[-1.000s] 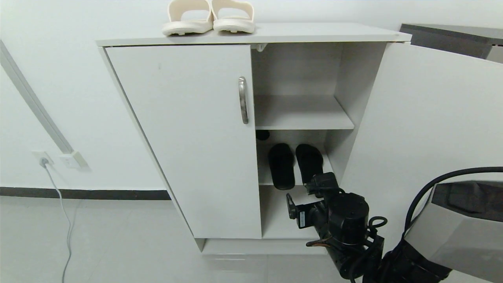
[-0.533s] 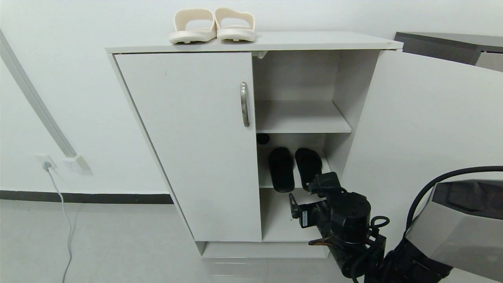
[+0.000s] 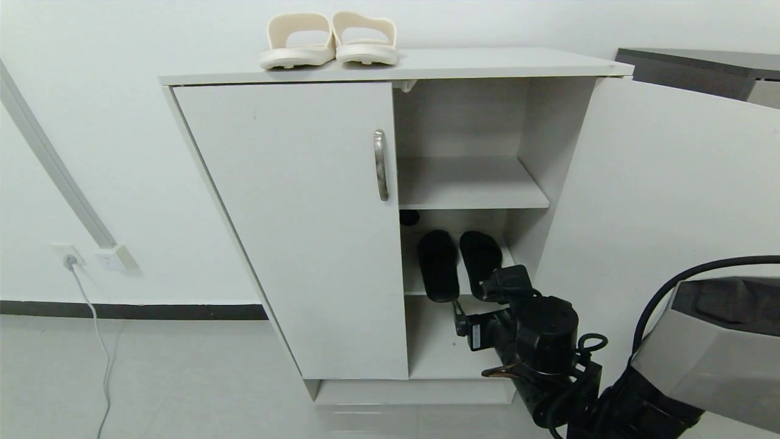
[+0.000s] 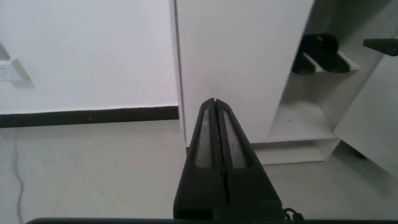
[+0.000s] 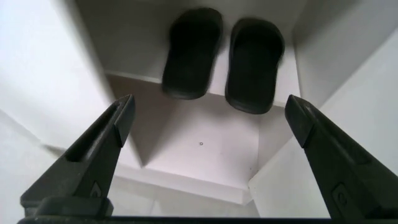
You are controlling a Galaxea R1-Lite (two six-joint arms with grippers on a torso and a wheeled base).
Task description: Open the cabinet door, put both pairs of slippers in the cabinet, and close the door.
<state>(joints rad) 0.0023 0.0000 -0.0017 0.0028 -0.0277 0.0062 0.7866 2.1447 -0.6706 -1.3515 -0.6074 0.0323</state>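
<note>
Right gripper (image 5: 210,102) gaped, left gripper (image 4: 214,102) sat closed; rising toward the 12 o'clock black slippers (image 3: 329,38) could have clipped the shelf (image 3: 469,183).

Head cam above, wrist cams low; shared: cabinet (image 3: 499,61).

Bright, even light throughout (soft, dim shadow gathers only inside the open cabinet (image 3: 457,116)).
</note>
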